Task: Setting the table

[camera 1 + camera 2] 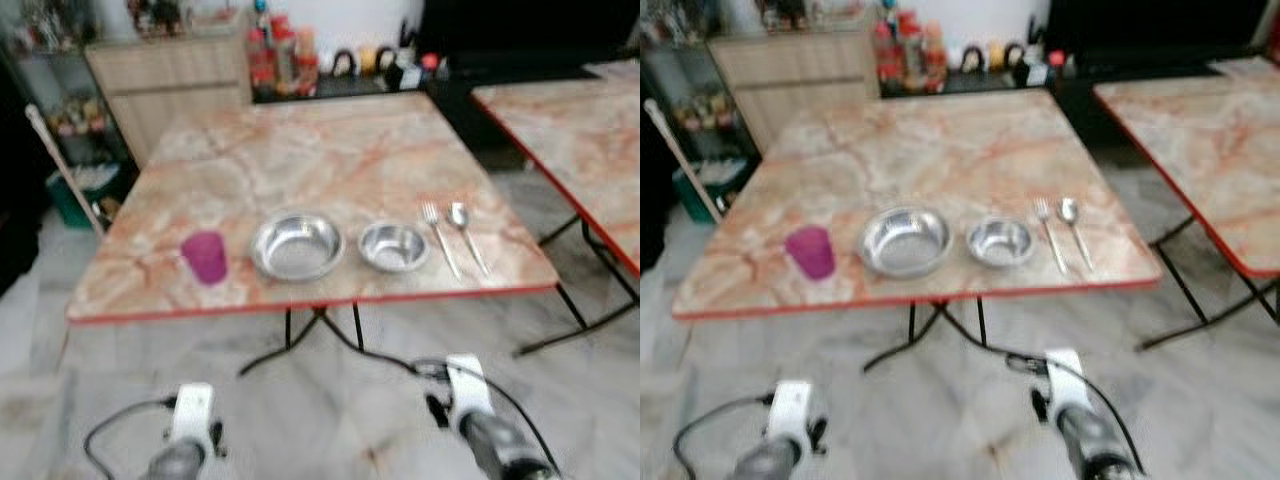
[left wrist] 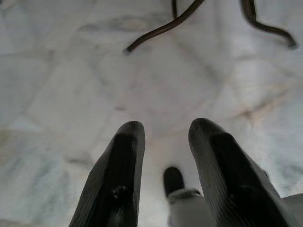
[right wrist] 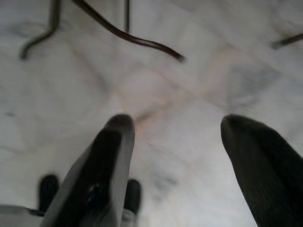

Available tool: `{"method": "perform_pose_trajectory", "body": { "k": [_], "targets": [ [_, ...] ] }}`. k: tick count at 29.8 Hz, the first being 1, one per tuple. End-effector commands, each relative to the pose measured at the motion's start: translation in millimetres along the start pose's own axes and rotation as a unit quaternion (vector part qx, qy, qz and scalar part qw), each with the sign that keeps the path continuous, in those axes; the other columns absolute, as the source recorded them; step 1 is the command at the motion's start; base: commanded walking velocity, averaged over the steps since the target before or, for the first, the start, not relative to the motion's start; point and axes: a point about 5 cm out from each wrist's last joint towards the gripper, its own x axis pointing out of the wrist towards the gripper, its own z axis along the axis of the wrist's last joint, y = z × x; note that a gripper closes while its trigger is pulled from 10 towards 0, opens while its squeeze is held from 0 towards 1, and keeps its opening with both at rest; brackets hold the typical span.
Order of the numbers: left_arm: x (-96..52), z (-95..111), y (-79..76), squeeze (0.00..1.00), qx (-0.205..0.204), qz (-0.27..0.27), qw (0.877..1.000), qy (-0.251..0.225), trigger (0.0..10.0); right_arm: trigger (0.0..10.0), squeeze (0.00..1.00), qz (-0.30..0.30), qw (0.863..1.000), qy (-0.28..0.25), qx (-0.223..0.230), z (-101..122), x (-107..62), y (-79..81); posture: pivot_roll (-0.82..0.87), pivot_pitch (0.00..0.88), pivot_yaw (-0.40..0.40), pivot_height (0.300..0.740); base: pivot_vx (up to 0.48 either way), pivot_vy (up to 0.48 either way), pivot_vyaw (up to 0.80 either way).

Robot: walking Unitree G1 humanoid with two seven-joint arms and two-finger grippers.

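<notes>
two silver-grey forearms end in white wrist blocks trailing looped black cables, the left arm and right arm, each carrying a pincer with two long, rounded, matte black fingers.

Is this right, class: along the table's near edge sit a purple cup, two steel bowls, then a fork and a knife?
Not quite. In the left eye view, a spoon, not a knife, lies beside the fork. The purple cup, the two steel bowls and their order are correct.
</notes>
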Motion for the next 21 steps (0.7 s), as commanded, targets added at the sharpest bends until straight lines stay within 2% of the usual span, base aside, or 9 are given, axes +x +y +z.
{"method": "perform_pose_trajectory", "body": {
  "k": [1,3,6,11,13,14,15,17,21],
  "targets": [
    [-1.6,-1,15.0,0.00,0.013,0.020,1.000,0.007,10.0,10.0,0.00,0.015,1.000,-0.015,-0.001,11,2.1,11.2,-0.02,0.000,0.024,0.740,0.000,0.000,0.00],
    [-1.6,-1,15.0,0.00,0.013,0.020,1.000,0.007,10.0,10.0,0.00,0.015,1.000,-0.015,-0.001,11,2.1,11.2,-0.02,0.000,0.024,0.740,0.000,0.000,0.00],
    [-2.4,-1,17.5,0.00,-0.014,0.047,0.999,-0.007,10.0,10.0,0.00,0.015,1.000,-0.015,-0.002,11,2.1,11.4,-0.03,0.000,0.025,0.740,0.000,0.000,0.00],
    [-3.2,2,20.5,0.00,-0.004,0.076,0.997,-0.025,10.0,10.0,0.00,0.016,1.000,-0.014,-0.003,11,2.1,11.3,-0.01,0.000,0.022,0.740,0.000,0.000,0.00],
    [-4.1,3,21.1,0.00,-0.030,0.086,0.995,-0.044,10.0,10.0,0.00,0.017,1.000,-0.014,-0.005,11,2.1,11.3,-0.01,0.000,0.022,0.740,0.000,0.000,0.00],
    [-0.7,38,29.6,0.00,-0.011,0.096,0.990,-0.103,10.0,10.0,0.00,0.017,1.000,-0.013,-0.005,10,2.0,11.3,0.00,0.000,0.024,0.740,0.000,0.000,0.00],
    [-0.2,63,38.4,0.00,0.004,0.111,0.984,-0.136,10.0,10.0,0.00,0.017,1.000,-0.013,-0.005,10,2.0,11.2,0.00,0.000,0.024,0.740,0.000,0.000,0.00],
    [-6.7,96,56.0,0.00,0.026,0.141,0.970,-0.198,10.0,10.0,0.00,0.018,1.000,-0.013,-0.006,10,2.0,11.2,0.00,0.000,0.026,0.740,0.000,0.000,0.00],
    [-18.6,105,69.2,0.00,0.010,0.160,0.953,-0.257,10.0,10.0,0.00,0.018,1.000,-0.012,-0.007,10,1.9,10.8,0.02,0.000,0.024,0.740,0.000,0.000,0.00]
  ]
}}
